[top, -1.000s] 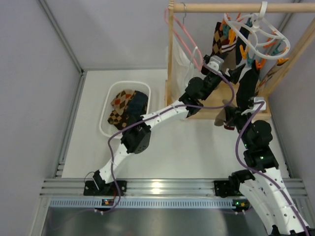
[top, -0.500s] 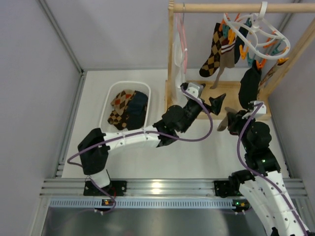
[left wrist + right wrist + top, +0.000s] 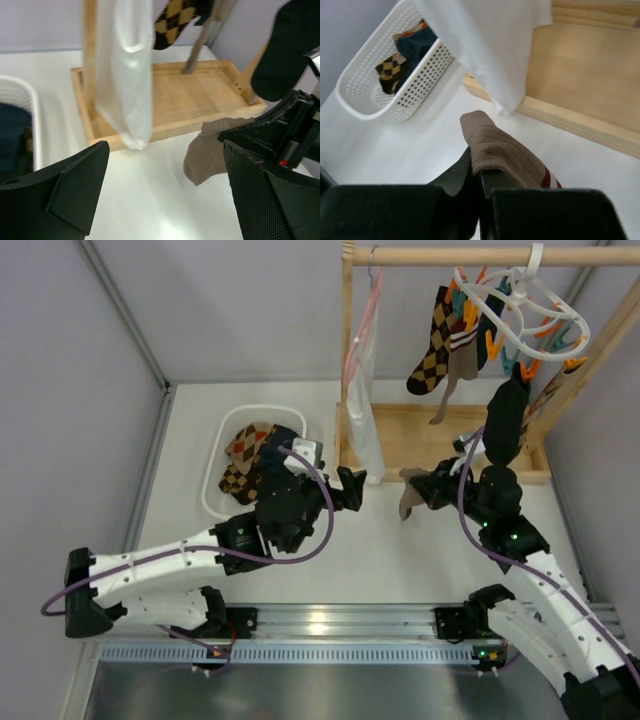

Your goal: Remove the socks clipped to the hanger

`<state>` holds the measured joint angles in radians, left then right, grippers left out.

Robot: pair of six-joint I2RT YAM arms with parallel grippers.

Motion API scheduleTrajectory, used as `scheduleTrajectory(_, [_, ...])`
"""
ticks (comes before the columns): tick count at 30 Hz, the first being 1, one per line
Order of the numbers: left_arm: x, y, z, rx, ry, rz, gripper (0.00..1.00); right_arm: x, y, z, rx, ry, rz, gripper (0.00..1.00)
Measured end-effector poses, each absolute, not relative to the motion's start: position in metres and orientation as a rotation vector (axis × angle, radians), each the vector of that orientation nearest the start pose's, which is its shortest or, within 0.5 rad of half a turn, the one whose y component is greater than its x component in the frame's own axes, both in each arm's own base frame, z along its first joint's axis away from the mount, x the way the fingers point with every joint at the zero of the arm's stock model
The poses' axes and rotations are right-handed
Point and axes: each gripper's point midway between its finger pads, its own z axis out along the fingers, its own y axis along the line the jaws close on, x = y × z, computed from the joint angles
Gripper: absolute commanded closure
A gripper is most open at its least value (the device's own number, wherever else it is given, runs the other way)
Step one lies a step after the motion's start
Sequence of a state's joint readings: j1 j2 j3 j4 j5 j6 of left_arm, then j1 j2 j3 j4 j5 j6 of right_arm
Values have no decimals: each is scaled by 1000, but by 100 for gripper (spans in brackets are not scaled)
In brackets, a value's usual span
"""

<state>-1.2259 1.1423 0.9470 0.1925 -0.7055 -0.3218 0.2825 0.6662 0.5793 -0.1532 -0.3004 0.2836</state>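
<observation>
Tabletop (image 3: 400,560) bears basket (image 3: 213,468); white bag (image 3: 362,435) hangs seemingly just beyond right tool (image 3: 480,175)'s sock (image 3: 505,150).

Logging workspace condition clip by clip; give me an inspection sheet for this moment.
Surface: white table, no spills seen.
Job's things: hanger holds argyle sock, striped-cuff sock, navy sock; taupe sock is off it.
Clutter: basket with socks inside; white bag; pink hanger.
End effectors: left end effector open, empty; right end effector shut on taupe sock.
Cables: purple cables looped along both arms.
Surroundings: wooden rack, grey walls.
</observation>
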Motion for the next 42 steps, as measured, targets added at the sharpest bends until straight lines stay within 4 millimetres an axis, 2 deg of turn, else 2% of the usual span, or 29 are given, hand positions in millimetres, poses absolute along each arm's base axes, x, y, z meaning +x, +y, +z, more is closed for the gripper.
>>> scheduleTrajectory(2, [224, -298, 324, 122, 1636, -601, 2, 252, 164, 223, -287, 1837, 740, 100])
scheduleTrajectory(7, [221, -239, 317, 37, 1706, -433, 2, 232, 260, 245, -543, 1770, 923, 100])
scheduleTrajectory(11, [216, -199, 317, -21, 1721, -353, 2, 224, 338, 259, -683, 1692, 1010, 100])
scheduleTrajectory(13, [213, -175, 322, -62, 1711, -318, 2, 228, 370, 263, -716, 1662, 1030, 100])
scheduleTrajectory(16, [209, -141, 333, -127, 1681, -270, 2, 246, 406, 264, -727, 1643, 1032, 100])
scheduleTrajectory(20, [201, -103, 349, -232, 1632, -278, 2, 280, 453, 268, -730, 1626, 1023, 100])
scheduleTrajectory(22, [197, -87, 355, -280, 1607, -297, 2, 294, 472, 274, -732, 1607, 1024, 86])
scheduleTrajectory(23, [196, -82, 357, -296, 1599, -302, 2, 301, 481, 278, -732, 1595, 1027, 75])
scheduleTrajectory(24, [196, -79, 358, -307, 1594, -305, 2, 306, 488, 280, -732, 1585, 1030, 50])
scheduleTrajectory(25, [195, -77, 358, -311, 1593, -304, 2, 309, 493, 281, -731, 1581, 1033, 41])
scheduleTrajectory(30, [195, -79, 355, -301, 1604, -297, 2, 311, 496, 274, -756, 1595, 1013, 30])
scheduleTrajectory(33, [195, -84, 353, -279, 1615, -316, 2, 309, 484, 272, -761, 1618, 968, 29])
scheduleTrajectory(35, [194, -90, 352, -257, 1625, -341, 2, 300, 461, 272, -759, 1645, 926, 28])
scheduleTrajectory(37, [193, -98, 350, -227, 1640, -364, 2, 285, 430, 282, -749, 1651, 900, 28])
scheduleTrajectory(42, [193, -128, 338, -118, 1701, -394, 2, 243, 333, 322, -686, 1588, 825, 21])
